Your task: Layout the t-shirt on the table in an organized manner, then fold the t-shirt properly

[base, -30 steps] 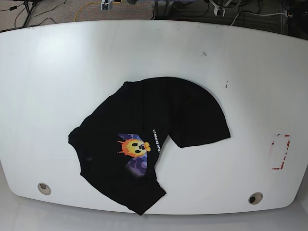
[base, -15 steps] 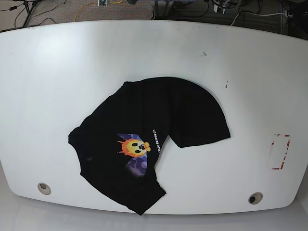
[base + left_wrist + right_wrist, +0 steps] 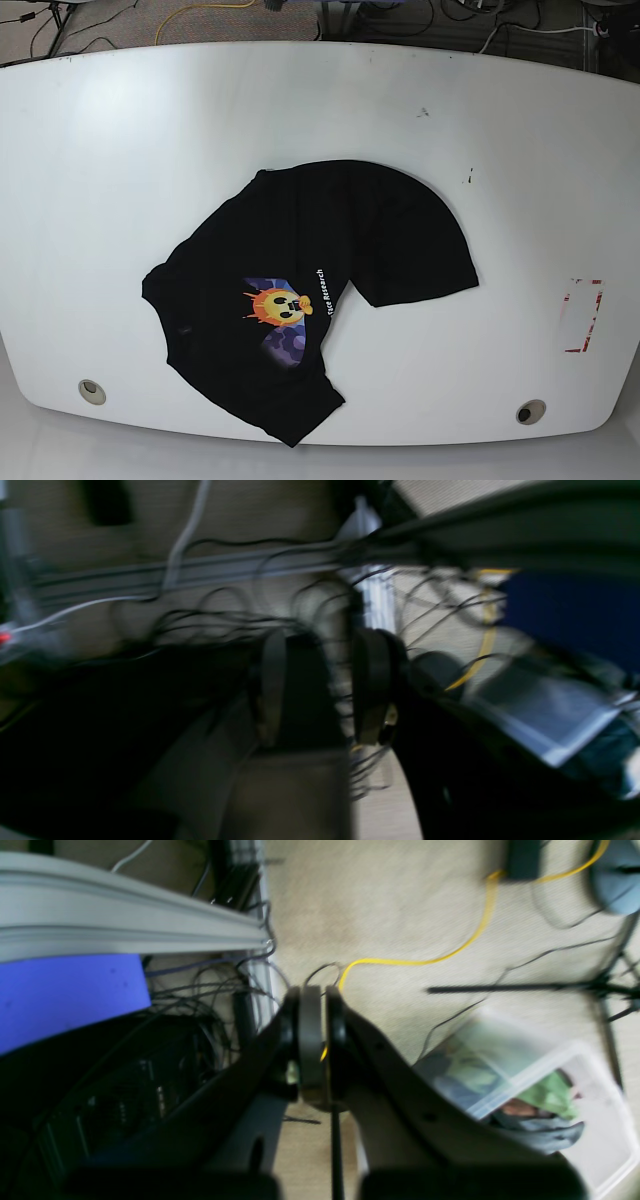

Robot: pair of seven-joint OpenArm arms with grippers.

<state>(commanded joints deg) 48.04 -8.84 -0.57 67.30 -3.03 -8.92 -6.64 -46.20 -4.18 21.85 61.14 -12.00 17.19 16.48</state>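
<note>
The right gripper [image 3: 313, 1040] is pinched closed on nothing, over a yellow cable [image 3: 450, 950] on the floor. The left gripper [image 3: 322, 685] has a gap between its 2 fingers — blurry. The t-shirt [image 3: 310, 290] lies skewed and partly folded over mid-table [image 3: 120, 170] — no arm near it.

You've got a black t-shirt [image 3: 300, 290] on a white table [image 3: 120, 160], with a yellow-orange smiley face graphic [image 3: 280, 306], a purple patch [image 3: 288, 344] under it and white lettering [image 3: 320, 290] alongside. Near the right edge there's a red-marked patch [image 3: 583, 315], and two grey holes [image 3: 92, 391] sit by the near edge. Off the table: beige carpet [image 3: 400, 900], a yellow cable [image 3: 450, 952], a blue panel [image 3: 65, 995].
</note>
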